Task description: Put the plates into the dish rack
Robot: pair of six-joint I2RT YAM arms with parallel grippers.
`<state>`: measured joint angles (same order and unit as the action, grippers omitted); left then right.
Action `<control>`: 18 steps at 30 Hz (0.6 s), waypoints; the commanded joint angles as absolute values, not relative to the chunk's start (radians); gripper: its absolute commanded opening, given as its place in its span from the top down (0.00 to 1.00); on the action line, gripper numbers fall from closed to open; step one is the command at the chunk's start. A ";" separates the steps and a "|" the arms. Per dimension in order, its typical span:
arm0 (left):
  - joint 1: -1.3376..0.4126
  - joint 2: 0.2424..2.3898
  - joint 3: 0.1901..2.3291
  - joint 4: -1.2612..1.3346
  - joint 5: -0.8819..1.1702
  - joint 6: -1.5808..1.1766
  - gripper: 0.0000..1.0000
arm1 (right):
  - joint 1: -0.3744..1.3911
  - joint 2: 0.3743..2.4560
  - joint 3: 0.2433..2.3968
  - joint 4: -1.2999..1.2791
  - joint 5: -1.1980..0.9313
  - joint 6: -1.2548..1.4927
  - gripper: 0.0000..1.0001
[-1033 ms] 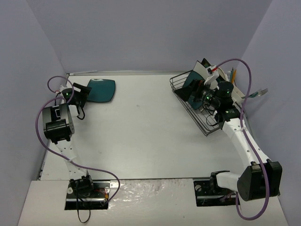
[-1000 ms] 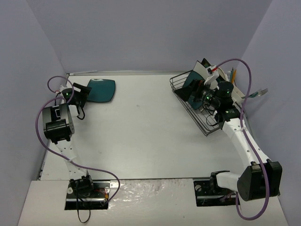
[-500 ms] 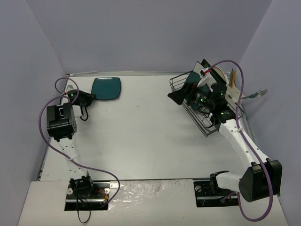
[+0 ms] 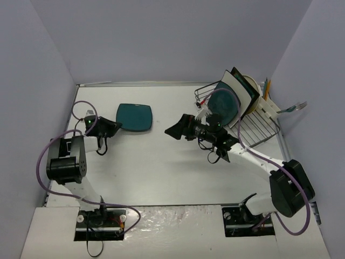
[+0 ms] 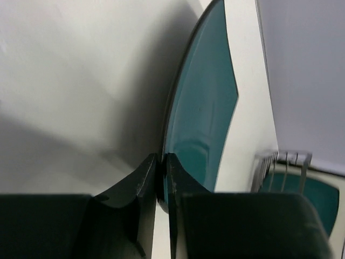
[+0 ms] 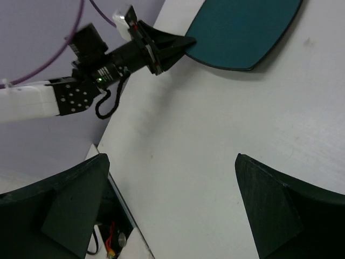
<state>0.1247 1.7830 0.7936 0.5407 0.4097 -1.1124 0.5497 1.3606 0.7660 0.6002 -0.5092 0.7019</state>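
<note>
Top external view has the dark teal rounded-square plate (image 4: 136, 116) at the far left of the white table (image 4: 161, 172), and the left gripper (image 4: 115, 127) is pinching its near-left edge; the left wrist view shows both fingers clamped on the rim, though I can't tell if the plate is resting or just lifted. Right gripper (image 4: 173, 131) sits mid-table with jaws spread wide and empty, pointing left at the plate's free right edge, so the plate is between the two grippers. The dark wire dish rack (image 4: 256, 127) is over at the far right, well apart from the plate and on the right arm's side, so I'd guess it all hinges on moving the plate rightward.
</note>
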 commanded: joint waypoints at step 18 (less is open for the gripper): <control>-0.189 1.147 0.535 0.446 0.342 -1.280 1.00 | 0.663 1.578 0.579 0.920 -0.205 1.082 0.00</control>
